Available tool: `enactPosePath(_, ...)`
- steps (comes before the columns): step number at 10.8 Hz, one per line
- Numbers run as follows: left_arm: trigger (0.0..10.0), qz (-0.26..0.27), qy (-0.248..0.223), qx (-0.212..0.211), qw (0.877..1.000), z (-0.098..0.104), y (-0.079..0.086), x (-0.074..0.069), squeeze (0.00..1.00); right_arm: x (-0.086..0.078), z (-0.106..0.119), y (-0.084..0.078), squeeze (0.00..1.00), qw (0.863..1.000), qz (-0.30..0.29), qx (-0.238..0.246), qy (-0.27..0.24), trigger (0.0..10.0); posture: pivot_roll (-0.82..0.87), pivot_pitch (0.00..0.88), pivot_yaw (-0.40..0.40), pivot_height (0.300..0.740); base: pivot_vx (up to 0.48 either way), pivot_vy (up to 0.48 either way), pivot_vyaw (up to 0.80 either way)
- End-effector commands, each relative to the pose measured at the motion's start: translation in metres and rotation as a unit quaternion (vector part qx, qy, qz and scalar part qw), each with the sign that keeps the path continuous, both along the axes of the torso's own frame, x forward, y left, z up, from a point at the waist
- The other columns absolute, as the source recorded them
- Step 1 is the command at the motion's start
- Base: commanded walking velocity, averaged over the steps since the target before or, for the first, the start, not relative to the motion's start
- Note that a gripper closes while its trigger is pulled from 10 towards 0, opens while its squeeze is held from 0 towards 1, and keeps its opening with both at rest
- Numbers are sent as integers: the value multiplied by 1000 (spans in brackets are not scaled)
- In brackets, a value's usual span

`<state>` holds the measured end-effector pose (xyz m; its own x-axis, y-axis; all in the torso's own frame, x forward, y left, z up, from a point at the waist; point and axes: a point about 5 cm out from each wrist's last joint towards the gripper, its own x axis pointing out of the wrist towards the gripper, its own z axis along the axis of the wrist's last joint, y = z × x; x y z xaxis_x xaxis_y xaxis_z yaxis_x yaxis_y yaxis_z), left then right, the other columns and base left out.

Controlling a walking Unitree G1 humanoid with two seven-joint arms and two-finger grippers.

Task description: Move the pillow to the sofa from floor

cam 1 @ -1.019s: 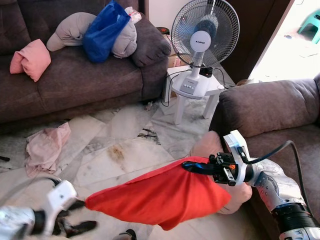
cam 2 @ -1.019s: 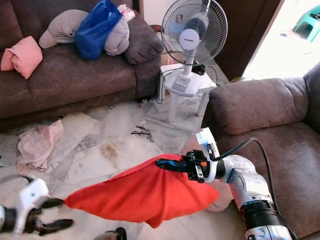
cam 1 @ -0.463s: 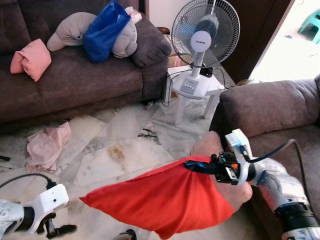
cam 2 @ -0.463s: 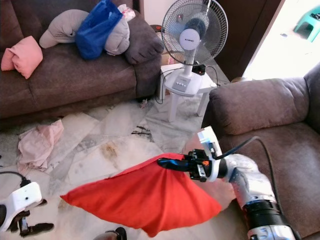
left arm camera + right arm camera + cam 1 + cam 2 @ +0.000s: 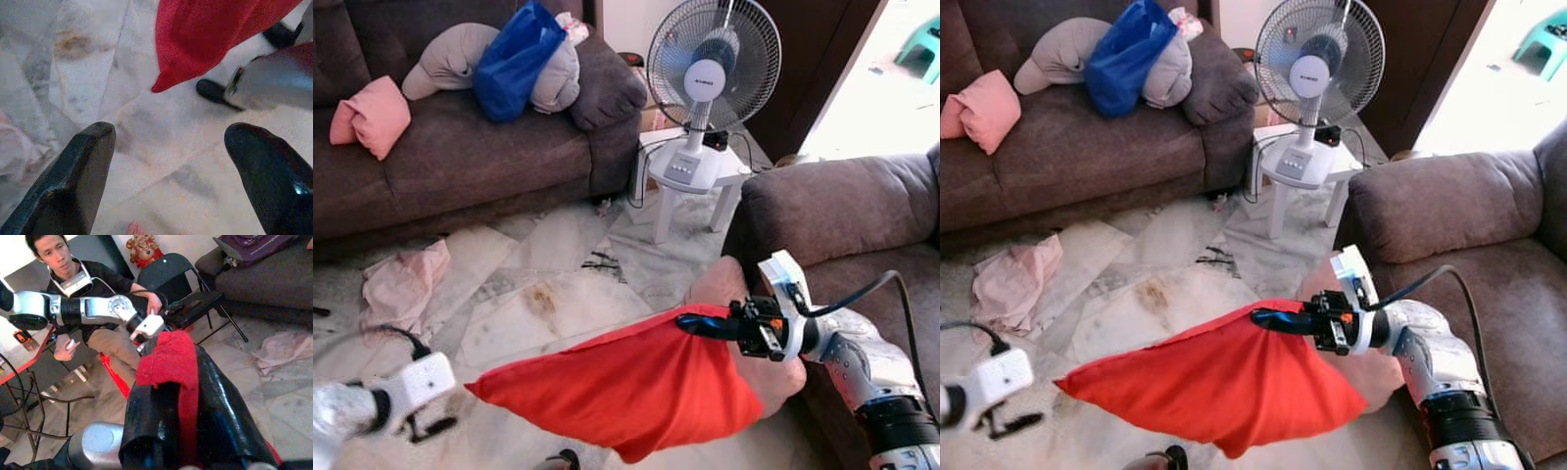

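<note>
Pinching one corner of the red fabric pillow (image 5: 636, 384), the right gripper (image 5: 690, 324) has its two black fingers clamped together on the cloth; in the right wrist view a fold of red material (image 5: 172, 363) is squeezed between the fingers (image 5: 215, 406) with no visible gap. The pillow hangs from this single grip above the pale marble floor (image 5: 558, 264), sagging down and toward the robot's left, with its far corner (image 5: 475, 393) pointing at the left arm.

The left gripper (image 5: 171, 147) is released and holds nothing. Its fingers (image 5: 80, 166) are spread wide apart, and the left wrist view shows bare floor between them, with the pillow's pointed corner (image 5: 159, 88) just beyond the fingertips and not touching them. In the head views the left gripper (image 5: 999, 423) sits low at the robot's left, close to the pillow's corner but apart from it.

The brown fabric armchair (image 5: 842, 206) stands directly behind the right arm. A long brown sofa (image 5: 460, 147) lies across the room, carrying a pink cushion (image 5: 372, 115), a grey pillow (image 5: 450, 54) and a blue bag (image 5: 514, 59). A white pedestal fan (image 5: 702, 73) stands on a small white table (image 5: 690, 181) between the two seats. A pink cloth (image 5: 403, 284) lies crumpled on the floor. A seated person (image 5: 105, 318) appears in the right wrist view.
</note>
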<state>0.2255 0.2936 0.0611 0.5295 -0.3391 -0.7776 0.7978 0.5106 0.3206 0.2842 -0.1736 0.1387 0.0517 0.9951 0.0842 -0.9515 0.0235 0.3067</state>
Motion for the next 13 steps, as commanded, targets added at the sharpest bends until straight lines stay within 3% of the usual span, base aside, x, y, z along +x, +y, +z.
enactPosePath(1, 10000, 14, 4, -31, 999, -5, 0, 1, 0, 2, 25, 0, 0, 998, 18, 30, -54, 10000, 114, 130, -66, 740, 0, 0, 0)
enactPosePath(2, 10000, 41, -12, -45, 998, -15, 0, 6, 0, 2, 26, 0, 0, 998, 17, 29, -55, 10000, 111, 127, -68, 740, 0, 0, 0)
enactPosePath(3, 10000, 73, -57, -41, 995, -16, 2, 16, 0, 2, 27, -1, 0, 998, 17, 28, -56, 10000, 104, 127, -69, 740, 0, 0, 0)
enactPosePath(5, 10000, 93, -78, -27, 992, -15, 5, 22, 0, 1, 28, -4, 0, 998, 15, 25, -54, 10000, 98, 128, -73, 740, 0, 0, 0)
enactPosePath(7, 10000, 94, -62, -101, 988, -18, -5, 24, 0, 0, 27, -2, 0, 998, 16, 25, -52, 10000, 98, 128, -72, 740, 0, 0, 0)
enactPosePath(10, 10000, 78, 0, -221, 972, -18, -24, 24, 0, 0, 27, -2, 0, 998, 17, 20, -51, 10000, 90, 127, -74, 740, 0, 0, 0)
enactPosePath(11, 10000, 71, 19, -236, 969, -19, -25, 22, 0, 0, 26, -2, 0, 998, 17, 18, -50, 10000, 90, 128, -74, 740, 0, 0, 0)
enactPosePath(13, 10000, 75, 4, -311, 948, -2, -28, 29, 0, -1, 26, -3, 0, 998, 15, 17, -50, 10000, 83, 126, -73, 740, 0, 0, 0)
